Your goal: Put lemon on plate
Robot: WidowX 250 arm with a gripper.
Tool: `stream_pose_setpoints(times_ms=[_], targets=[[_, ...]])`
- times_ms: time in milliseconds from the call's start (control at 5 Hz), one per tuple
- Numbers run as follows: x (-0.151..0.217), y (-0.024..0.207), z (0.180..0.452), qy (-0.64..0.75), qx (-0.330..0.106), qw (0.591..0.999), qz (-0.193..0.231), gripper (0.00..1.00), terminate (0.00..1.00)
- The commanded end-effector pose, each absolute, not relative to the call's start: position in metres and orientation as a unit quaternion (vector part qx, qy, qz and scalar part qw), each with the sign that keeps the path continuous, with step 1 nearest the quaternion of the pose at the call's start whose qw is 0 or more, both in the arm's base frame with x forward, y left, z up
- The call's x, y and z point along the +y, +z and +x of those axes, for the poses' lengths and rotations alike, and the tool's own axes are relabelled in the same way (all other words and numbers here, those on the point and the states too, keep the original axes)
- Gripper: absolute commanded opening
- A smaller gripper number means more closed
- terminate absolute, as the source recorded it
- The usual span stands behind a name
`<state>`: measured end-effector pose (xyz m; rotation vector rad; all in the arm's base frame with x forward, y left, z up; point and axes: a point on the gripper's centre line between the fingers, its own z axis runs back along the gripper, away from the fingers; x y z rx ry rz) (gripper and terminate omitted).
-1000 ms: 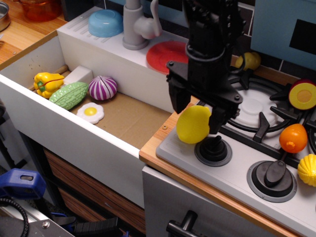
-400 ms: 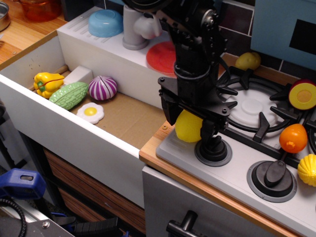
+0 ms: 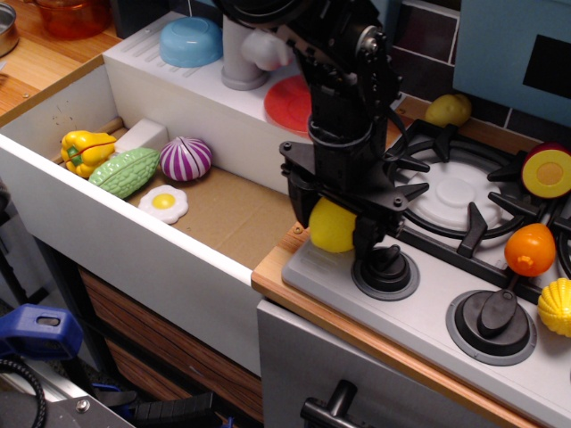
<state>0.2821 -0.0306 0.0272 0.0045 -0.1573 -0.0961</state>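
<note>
The bright-yellow lemon [image 3: 331,226] sits between the fingers of my black gripper [image 3: 332,223], just above the front left corner of the grey stove top. The gripper is shut on it and hides its upper part. The red plate [image 3: 290,100] lies on the white sink ledge behind, partly hidden by the arm.
A light-blue bowl [image 3: 191,41] and a grey tap [image 3: 243,55] stand on the ledge. The sink holds a pepper [image 3: 85,150], a green vegetable [image 3: 124,171], a purple onion [image 3: 186,158] and a fried egg [image 3: 163,202]. Stove knobs [image 3: 385,272], a dull-yellow fruit [image 3: 448,109], an orange fruit [image 3: 530,249] and a yellow shell toy [image 3: 556,307] are to the right.
The gripper with the lemon has moved mainly down, staying just left of the knob. The arm now covers more of the plate.
</note>
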Motion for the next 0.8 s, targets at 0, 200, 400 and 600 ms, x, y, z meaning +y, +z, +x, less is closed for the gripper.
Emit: stream_pose_setpoints(times_ms=[0,200,400,600], targets=[[-0.008,0.069,0.299,-0.074,-0.090,0.992,0.049,0.00,0.00],[0.021,0.087,0.322,-0.114,-0.092,0.987,0.073,0.00,0.00],[0.043,0.093,0.352,-0.142,-0.118,0.978,0.097,0.00,0.00],[0.064,0.090,0.380,-0.184,-0.152,0.965,0.108,0.00,0.00]])
